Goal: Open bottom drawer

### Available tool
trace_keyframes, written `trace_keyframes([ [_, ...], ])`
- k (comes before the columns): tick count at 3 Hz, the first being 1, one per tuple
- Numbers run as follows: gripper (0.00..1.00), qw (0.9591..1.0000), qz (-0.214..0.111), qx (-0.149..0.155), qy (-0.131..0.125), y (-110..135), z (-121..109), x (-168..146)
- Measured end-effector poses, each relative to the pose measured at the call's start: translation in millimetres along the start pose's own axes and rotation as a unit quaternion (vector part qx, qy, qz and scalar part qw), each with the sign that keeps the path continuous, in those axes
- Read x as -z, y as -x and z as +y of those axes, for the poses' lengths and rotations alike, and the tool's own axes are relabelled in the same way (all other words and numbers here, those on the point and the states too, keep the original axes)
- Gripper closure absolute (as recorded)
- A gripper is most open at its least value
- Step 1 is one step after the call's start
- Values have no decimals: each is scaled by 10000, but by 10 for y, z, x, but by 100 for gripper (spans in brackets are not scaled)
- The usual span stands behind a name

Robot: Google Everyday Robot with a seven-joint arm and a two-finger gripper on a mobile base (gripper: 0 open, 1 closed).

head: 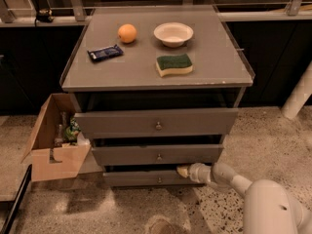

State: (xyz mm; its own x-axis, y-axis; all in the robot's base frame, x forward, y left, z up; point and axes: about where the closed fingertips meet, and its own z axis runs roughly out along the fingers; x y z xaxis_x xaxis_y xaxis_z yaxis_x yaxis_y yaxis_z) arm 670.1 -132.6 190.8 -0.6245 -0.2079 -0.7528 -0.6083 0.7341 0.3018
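Bottom drawer [141,178]: lowest of three in grey cabinet [151,77], just above speckled floor [122,208]. Flat grey front, long and low, level, facing me. Small round metal knob [159,180] at centre of front. Dark gap between its top edge and middle drawer [146,155] above. Front looks pulled out slightly; tray interior hidden, how far out I cannot tell. My gripper [183,171] sits at front's top edge, right of knob, reaching in from right, low by floor.
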Motion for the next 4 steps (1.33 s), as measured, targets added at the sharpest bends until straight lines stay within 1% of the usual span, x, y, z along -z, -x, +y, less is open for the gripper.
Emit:
trace_keyframes([
  [1, 100, 9998, 164, -13, 127, 29, 71, -9],
  [2, 100, 9988, 464, -52, 168, -109, 4, 84],
  [3, 100, 9988, 465, -52, 168, -113, 17, 88],
  [4, 100, 9973, 691, -130, 224, -251, -19, 242],
])
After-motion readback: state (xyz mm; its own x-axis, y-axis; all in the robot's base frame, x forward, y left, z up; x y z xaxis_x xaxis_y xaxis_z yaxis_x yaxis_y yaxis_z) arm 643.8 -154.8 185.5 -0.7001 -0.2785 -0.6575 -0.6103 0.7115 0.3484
